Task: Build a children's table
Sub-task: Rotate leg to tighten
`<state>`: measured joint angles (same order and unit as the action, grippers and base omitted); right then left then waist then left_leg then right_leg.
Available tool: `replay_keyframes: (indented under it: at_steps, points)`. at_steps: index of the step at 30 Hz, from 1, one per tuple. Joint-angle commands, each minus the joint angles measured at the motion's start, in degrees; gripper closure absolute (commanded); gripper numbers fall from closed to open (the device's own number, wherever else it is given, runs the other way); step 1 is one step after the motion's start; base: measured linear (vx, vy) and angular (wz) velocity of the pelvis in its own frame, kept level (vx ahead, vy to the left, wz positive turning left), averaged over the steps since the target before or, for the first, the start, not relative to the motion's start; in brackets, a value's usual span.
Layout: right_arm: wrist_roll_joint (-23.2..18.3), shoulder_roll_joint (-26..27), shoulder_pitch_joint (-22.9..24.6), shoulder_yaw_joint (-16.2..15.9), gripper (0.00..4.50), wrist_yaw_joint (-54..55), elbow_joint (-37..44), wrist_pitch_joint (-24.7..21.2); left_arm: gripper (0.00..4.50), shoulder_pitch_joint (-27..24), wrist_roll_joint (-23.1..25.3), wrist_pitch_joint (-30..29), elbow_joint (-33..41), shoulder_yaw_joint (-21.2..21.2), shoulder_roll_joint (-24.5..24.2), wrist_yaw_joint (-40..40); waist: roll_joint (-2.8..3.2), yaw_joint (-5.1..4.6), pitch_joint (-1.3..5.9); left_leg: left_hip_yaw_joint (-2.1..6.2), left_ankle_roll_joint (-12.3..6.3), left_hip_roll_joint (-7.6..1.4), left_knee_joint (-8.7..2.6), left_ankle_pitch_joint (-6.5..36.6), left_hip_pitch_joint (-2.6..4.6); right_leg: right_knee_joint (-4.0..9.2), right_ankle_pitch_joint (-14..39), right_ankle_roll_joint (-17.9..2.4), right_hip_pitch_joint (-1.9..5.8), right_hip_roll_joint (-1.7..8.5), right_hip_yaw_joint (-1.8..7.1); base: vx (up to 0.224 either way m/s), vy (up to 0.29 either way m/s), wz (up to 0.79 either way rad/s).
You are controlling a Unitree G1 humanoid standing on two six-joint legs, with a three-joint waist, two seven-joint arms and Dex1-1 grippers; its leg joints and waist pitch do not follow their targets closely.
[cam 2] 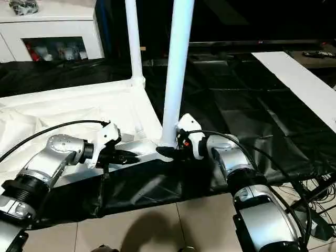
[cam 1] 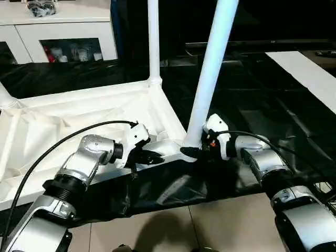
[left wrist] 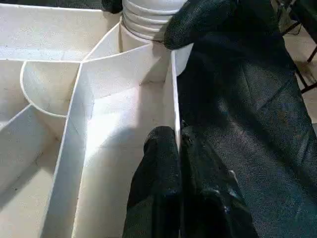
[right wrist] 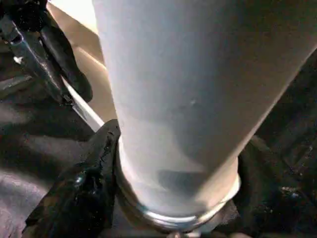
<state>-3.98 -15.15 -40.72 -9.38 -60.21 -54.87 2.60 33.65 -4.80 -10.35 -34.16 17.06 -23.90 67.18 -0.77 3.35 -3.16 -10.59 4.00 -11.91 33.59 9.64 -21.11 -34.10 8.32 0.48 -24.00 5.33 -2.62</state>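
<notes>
The children's table lies upside down on a black sheet, its ribbed white top (cam 1: 63, 131) facing up. One white leg (cam 1: 153, 42) stands in the far corner socket. Another leg (cam 1: 212, 63) leans slightly in the near corner socket. My right gripper (cam 1: 195, 151) is shut around this leg's base, with one finger (right wrist: 94, 168) pressed against the tube (right wrist: 188, 89). A short way left of that corner, my left gripper (cam 1: 152, 156) is shut on the top's near rim. In the left wrist view its fingers (left wrist: 158, 163) pinch the thin rim wall (left wrist: 174, 99).
A white glass-door cabinet (cam 1: 63, 31) stands at the back left. The black sheet (cam 1: 252, 94) spreads to the right, with a white board (cam 1: 310, 73) lying at its far right. Tiled floor (cam 1: 210, 226) lies in front of me, and cables (cam 2: 315, 199) lie at the right.
</notes>
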Motion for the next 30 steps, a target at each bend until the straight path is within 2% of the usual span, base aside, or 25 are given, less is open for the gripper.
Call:
replay_keyframes:
  at_steps: [1,4,5,10,11,14,15,16,17,18,19,20,21,22,23,25,29,30]
  points:
    - [-1.1,0.6,-1.3,1.1,1.74,0.0,-0.2,-0.2,4.5,0.0,0.3,0.6,-0.6,1.3,0.7,3.0,-0.23,0.02,3.34,0.58,0.47,-0.85,-4.4,23.7,0.92,5.25,32.8,-8.5,1.59,2.3,1.12,0.0,0.0,0.0]
    - [-1.3,1.0,-1.0,1.4,1.75,-0.1,-0.3,-0.1,4.5,-0.1,0.1,0.4,-0.7,1.1,0.9,2.9,-0.23,-0.04,3.31,0.59,0.56,-0.83,-4.4,24.2,0.96,5.32,33.2,-8.5,1.55,2.28,1.07,0.0,0.0,0.0]
    - [-2.0,1.6,-0.6,2.1,1.75,0.6,-0.2,-0.4,4.5,0.3,0.3,0.1,-1.5,0.7,1.5,1.4,-0.03,-0.03,3.26,0.65,0.67,-0.81,-4.43,24.6,1.01,5.42,34.0,-8.3,1.51,2.32,1.05,0.0,0.0,0.0]
    - [-1.6,3.6,0.6,2.9,1.76,6.7,0.2,-0.1,4.5,1.9,1.7,-0.2,-3.7,-0.1,4.1,-5.1,-0.16,-0.2,3.06,0.74,1.01,-0.65,-4.39,25.5,1.3,5.99,36.8,-7.0,1.09,2.29,0.92,0.0,0.0,0.0]
    - [-0.8,5.9,1.3,4.0,1.76,14.4,0.1,-0.7,4.5,3.0,2.4,-0.8,-5.0,-0.3,6.9,-9.2,-0.33,-0.33,3.09,0.92,1.29,-0.57,-4.44,25.6,1.19,6.09,38.0,-6.3,1.2,2.33,0.75,0.0,0.0,0.0]
    - [-0.6,7.9,1.6,4.7,1.76,19.5,0.1,-1.1,4.5,3.8,2.6,-1.4,-5.7,-0.4,9.1,-11.8,-0.21,-0.54,3.09,0.99,1.49,-0.53,-4.55,26.1,1.23,6.35,38.4,-5.7,1.16,2.31,0.56,0.0,0.0,0.0]
    - [-0.8,11.0,1.6,6.1,1.76,26.9,-0.6,-1.8,4.5,4.9,2.8,-2.0,-7.1,-0.4,12.5,-15.3,-0.02,-0.62,3.19,1.1,1.56,-0.55,-4.66,26.5,1.31,6.4,37.8,-5.8,1.25,2.34,0.46,0.0,0.0,0.0]
    - [-0.9,11.8,1.5,6.6,1.76,29.0,-0.9,-2.0,4.5,5.3,2.9,-2.2,-7.5,-0.4,13.4,-16.2,0.16,-0.84,3.12,1.02,1.76,-0.5,-4.81,26.6,1.34,6.56,36.9,-6.0,1.13,2.19,0.46,0.0,0.0,0.0]
    - [-0.9,14.0,0.8,7.5,1.76,34.6,-2.3,-1.9,4.5,6.3,3.3,-2.4,-9.1,-0.5,15.8,-18.9,0.05,-0.8,3.34,1.18,1.74,-0.48,-4.82,26.9,1.36,6.51,36.4,-6.0,1.4,2.28,0.29,0.0,0.0,0.0]
    - [-1.3,16.3,-0.2,8.5,1.76,38.6,-3.8,-1.6,4.5,7.4,3.7,-2.4,-11.1,-0.6,18.1,-21.7,0.48,-0.91,3.2,1.1,1.84,-0.49,-4.91,27.0,1.26,6.5,35.7,-6.1,1.22,2.24,0.45,0.0,0.0,0.0]
    - [-1.4,16.8,-0.4,8.7,1.76,39.4,-4.2,-1.5,4.5,7.6,3.8,-2.3,-11.6,-0.7,18.6,-22.3,0.4,-1.07,3.13,0.99,1.99,-0.37,-4.82,27.6,1.51,6.75,36.0,-6.1,0.84,2.16,0.43,0.0,0.0,0.0]
    - [-1.9,19.1,-1.5,9.5,1.76,42.0,-5.2,0.0,4.5,8.7,4.6,-1.6,-13.6,-0.7,20.4,-24.7,0.19,-1.17,3.2,1.11,1.7,-0.03,-4.51,29.5,1.91,7.1,37.8,-5.4,0.8,2.08,-0.01,0.0,0.0,0.0]
    - [-1.9,19.1,-1.5,9.5,1.76,42.0,-5.2,0.0,4.5,8.7,4.6,-1.6,-13.6,-0.7,20.4,-24.7,0.22,-1.15,3.14,1.11,1.42,-0.03,-4.54,29.8,1.93,7.38,38.3,-5.0,0.76,2.11,-0.03,0.0,0.0,0.0]
    - [-1.8,20.3,-2.0,9.6,1.41,42.7,-5.1,1.6,4.5,9.1,5.6,-0.8,-14.6,-0.5,20.8,-25.3,0.29,-1.14,3.24,1.15,0.83,-0.03,-4.58,29.8,1.92,7.53,38.1,-4.8,0.83,2.2,-0.07,0.0,0.0,0.0]
    - [-1.7,20.5,-2.1,9.6,1.2,42.8,-5.0,2.0,4.5,9.1,5.8,-0.6,-14.7,-0.3,20.8,-25.2,0.65,-1.1,3.25,1.25,0.68,-0.03,-4.68,29.9,1.86,7.57,37.7,-4.8,0.94,2.21,-0.11,0.0,0.0,0.0]
    - [-1.5,20.6,-2.3,9.6,1.06,43.0,-4.9,2.7,4.5,9.1,6.3,0.0,-14.9,0.0,20.6,-24.9,0.43,-1.17,3.38,1.22,0.21,-0.07,-4.98,29.4,1.51,7.59,36.2,-5.0,1.36,2.23,-0.11,0.0,0.0,0.0]
    - [-1.3,18.9,-1.5,9.7,0.63,39.6,-3.1,3.4,4.5,8.1,6.9,1.2,-14.0,0.4,18.6,-22.1,0.47,-1.28,3.3,1.41,-0.23,-0.02,-5.15,29.3,1.35,7.58,36.0,-5.4,1.43,2.32,-0.03,0.0,0.0,0.0]
    - [-1.0,16.2,0.2,9.3,0.63,35.2,-0.8,3.7,4.5,7.4,6.8,2.5,-13.4,0.0,16.7,-19.5,0.19,-1.41,3.21,1.47,-0.6,0.01,-5.23,29.1,1.06,7.73,36.8,-5.2,1.63,2.4,-0.1,0.0,0.0,0.0]
